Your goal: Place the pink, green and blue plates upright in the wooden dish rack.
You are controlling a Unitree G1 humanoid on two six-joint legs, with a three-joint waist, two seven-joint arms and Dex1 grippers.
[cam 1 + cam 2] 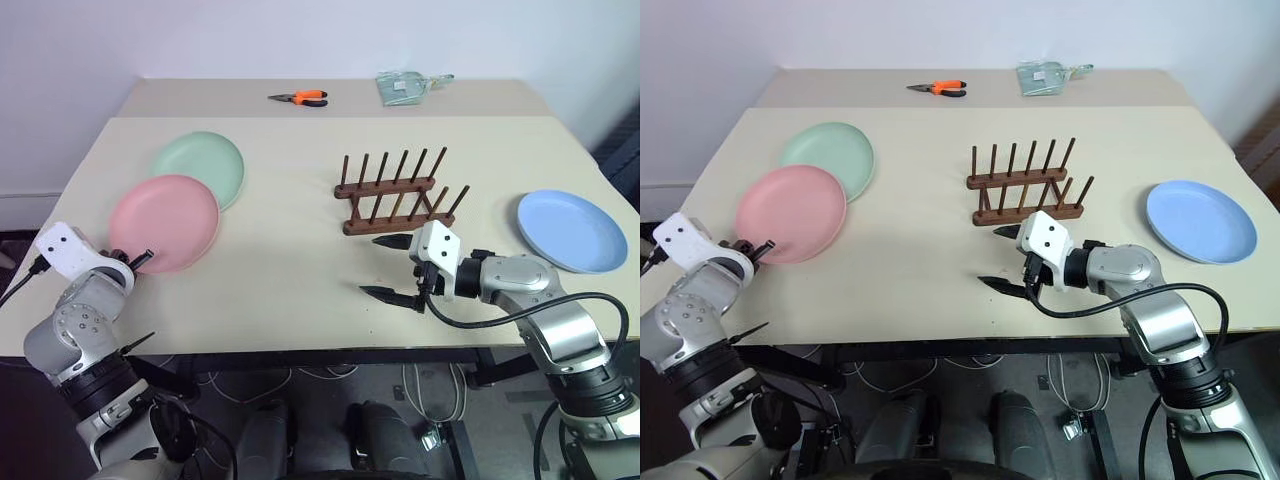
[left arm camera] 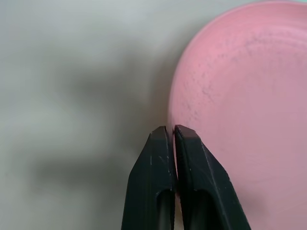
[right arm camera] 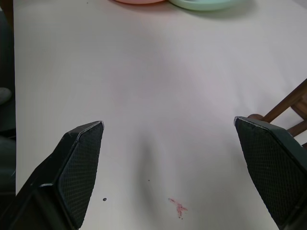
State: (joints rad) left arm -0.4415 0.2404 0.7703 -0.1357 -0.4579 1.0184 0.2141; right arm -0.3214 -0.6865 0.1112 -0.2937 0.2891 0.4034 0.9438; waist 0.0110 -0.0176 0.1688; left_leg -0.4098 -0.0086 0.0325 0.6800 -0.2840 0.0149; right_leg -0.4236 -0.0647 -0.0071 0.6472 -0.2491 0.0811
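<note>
1. Left gripper (image 2: pixel 173 130) pressed together at the near rim of the round salmon-pink plate (image 1: pixel 164 222) (clamping nothing), which overlaps the mint-green plate (image 1: pixel 205 162)
2. Right gripper (image 1: pixel 385 267) spread wide above the beige tabletop (image 1: pixel 280 280), near the dark wooden peg rack (image 1: pixel 398 192); light-blue plate (image 1: pixel 571 230) lies flat beyond it

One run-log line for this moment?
left gripper: shut at pink plate rim | right gripper: open, empty | dish rack: empty

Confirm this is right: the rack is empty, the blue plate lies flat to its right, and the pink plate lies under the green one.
One thing is wrong. In the left eye view the pink plate lies on top, overlapping the green plate. The rack is empty, and the blue plate lies flat to its right.
</note>
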